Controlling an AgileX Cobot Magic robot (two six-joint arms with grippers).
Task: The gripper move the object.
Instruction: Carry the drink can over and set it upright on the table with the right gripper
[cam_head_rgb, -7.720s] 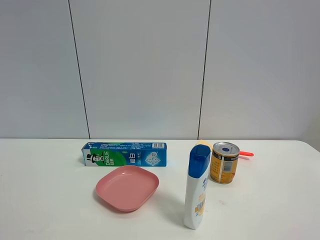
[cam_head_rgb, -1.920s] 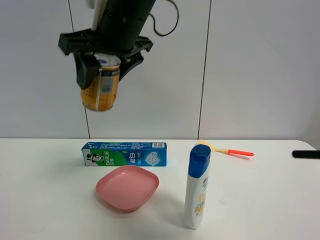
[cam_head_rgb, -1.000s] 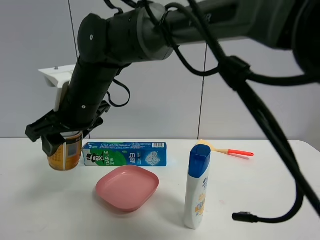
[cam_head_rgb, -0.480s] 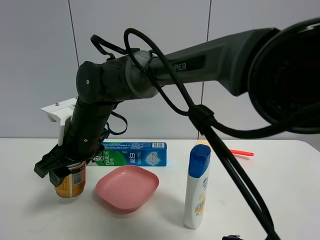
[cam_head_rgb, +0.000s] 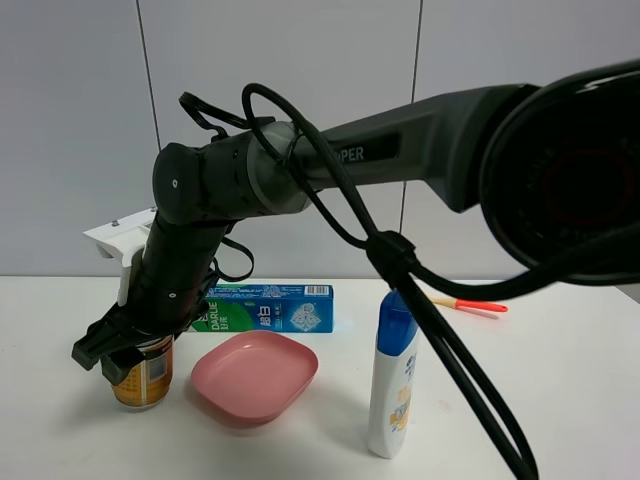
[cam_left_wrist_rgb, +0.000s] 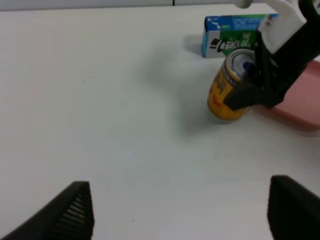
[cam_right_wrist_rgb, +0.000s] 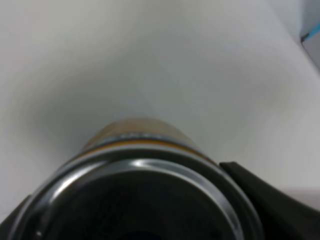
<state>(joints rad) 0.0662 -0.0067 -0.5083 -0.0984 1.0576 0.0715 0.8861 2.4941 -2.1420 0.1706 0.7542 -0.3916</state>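
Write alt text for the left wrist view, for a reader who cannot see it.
A black end effector grips a small yellow-orange tin can upright on a white table, beside a pink plate and a blue-green toothpaste box.

A small yellow-orange can (cam_head_rgb: 146, 378) with a silver top and a dark label band stands upright on the white bench (cam_head_rgb: 560, 400), far left. The black right claw (cam_head_rgb: 122, 352) clamps it at the rim.

The can (cam_head_rgb: 146, 381) looks glossy metal, the gripper (cam_head_rgb: 130, 352) matt plastic.
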